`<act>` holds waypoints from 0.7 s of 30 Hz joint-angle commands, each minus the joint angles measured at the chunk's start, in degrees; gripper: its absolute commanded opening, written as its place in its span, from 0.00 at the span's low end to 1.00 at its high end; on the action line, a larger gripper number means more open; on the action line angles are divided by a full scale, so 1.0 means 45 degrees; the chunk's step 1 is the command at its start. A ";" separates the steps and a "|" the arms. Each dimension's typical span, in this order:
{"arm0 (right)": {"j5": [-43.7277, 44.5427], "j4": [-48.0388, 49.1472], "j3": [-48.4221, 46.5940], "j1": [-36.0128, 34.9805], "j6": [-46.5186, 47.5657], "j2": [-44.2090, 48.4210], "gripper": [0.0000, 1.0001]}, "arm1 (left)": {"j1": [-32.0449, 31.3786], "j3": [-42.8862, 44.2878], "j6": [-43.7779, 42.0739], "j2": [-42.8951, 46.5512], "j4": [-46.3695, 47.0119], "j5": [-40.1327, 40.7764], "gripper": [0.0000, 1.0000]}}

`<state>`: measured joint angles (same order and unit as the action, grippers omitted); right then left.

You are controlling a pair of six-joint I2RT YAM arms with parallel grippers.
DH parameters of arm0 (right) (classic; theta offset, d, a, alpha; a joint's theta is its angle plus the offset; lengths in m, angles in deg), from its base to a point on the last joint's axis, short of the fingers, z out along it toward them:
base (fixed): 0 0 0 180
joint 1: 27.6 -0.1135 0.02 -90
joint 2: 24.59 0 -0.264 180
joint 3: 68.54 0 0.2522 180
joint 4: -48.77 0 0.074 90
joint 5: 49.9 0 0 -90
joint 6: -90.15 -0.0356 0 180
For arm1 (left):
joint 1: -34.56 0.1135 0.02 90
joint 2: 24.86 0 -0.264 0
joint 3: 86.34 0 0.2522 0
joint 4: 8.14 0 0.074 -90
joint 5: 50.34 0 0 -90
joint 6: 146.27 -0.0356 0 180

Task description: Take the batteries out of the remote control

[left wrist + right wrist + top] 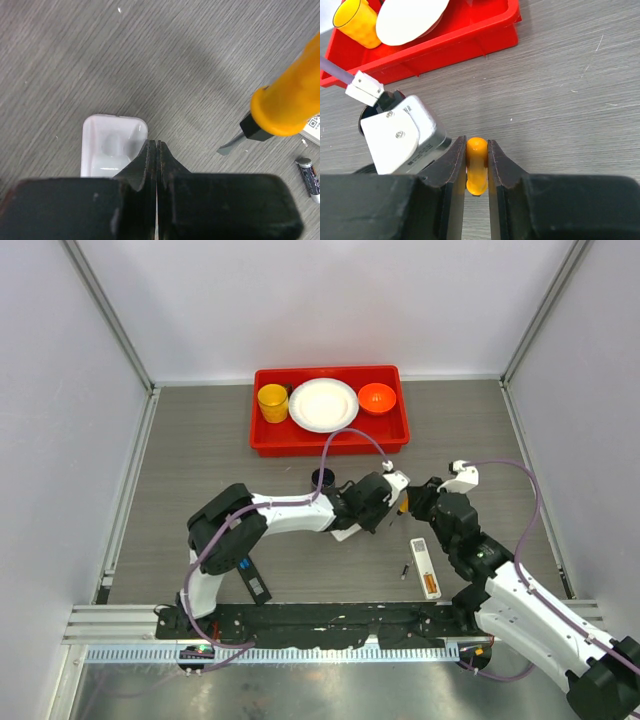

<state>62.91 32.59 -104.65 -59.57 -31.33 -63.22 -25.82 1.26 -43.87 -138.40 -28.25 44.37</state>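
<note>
The white remote control (pixel 424 562) lies on the table in front of the right arm, with an orange patch at its near end. One small dark grey battery (pixel 310 174) lies on the wood next to it, seen as a dark sliver (pixel 406 570) from above. My right gripper (pixel 476 141) is shut on the orange handle of a screwdriver (pixel 476 167), whose tip (pixel 231 145) hangs just above the table. My left gripper (pixel 153 143) is shut with nothing in it, its tips over a shallow white plastic cover (pixel 111 146) lying on the table.
A red tray (pixel 330 440) at the back holds a yellow cup (pixel 272 402), a white plate (pixel 323 404) and an orange bowl (pixel 377 397). A black bar-shaped object (pixel 257 580) lies near the left arm's base. A dark round thing (pixel 323 478) sits behind the left forearm.
</note>
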 commanded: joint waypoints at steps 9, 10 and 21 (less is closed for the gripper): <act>-0.0049 0.0126 -0.0170 0.0072 0.0083 0.0011 0.01 | 0.0175 -0.1055 -0.1252 0.3489 -0.0619 -0.0287 0.09; -0.0146 0.0223 -0.0190 0.0072 0.0102 -0.0067 0.01 | 0.0369 -0.1232 -0.1272 0.3898 -0.0717 -0.0072 0.11; -0.0459 0.0419 -0.0522 0.0072 0.0298 -0.0985 0.01 | 0.2069 -0.3440 -0.0629 0.3865 0.0530 -0.1766 0.48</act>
<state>60.92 31.50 -104.59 -59.35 -31.01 -67.26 -17.12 -12.62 -47.67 -119.43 -28.25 42.07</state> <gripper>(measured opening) 0.243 0.450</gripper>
